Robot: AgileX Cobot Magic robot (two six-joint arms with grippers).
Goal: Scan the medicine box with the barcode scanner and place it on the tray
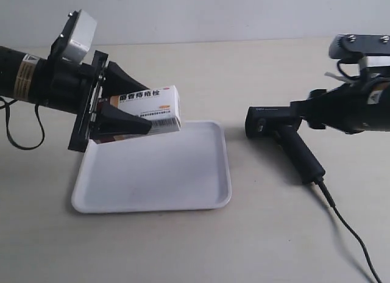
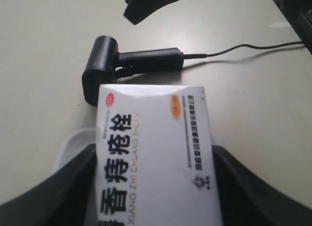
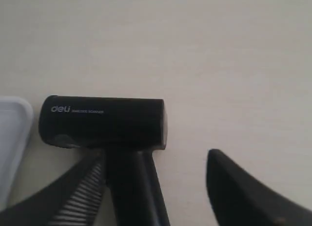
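Observation:
The white medicine box (image 1: 149, 106) with black Chinese text hangs above the back left part of the white tray (image 1: 183, 185), barcode side facing outward. My left gripper (image 1: 148, 107) is shut on it, a finger pressed on each long side of the box (image 2: 153, 153). The black barcode scanner (image 1: 268, 121) lies on the table to the right of the tray, head toward the tray. My right gripper (image 3: 156, 158) is open and straddles the scanner's handle (image 3: 131, 187); neither finger touches the handle.
The scanner's black cable (image 1: 347, 228) trails from the handle toward the front right of the beige table (image 1: 262, 234). The tray's corner (image 3: 12, 138) lies close to the scanner's head (image 3: 102, 121). The right gripper's fingers (image 2: 146, 4) hover above the scanner (image 2: 131, 60).

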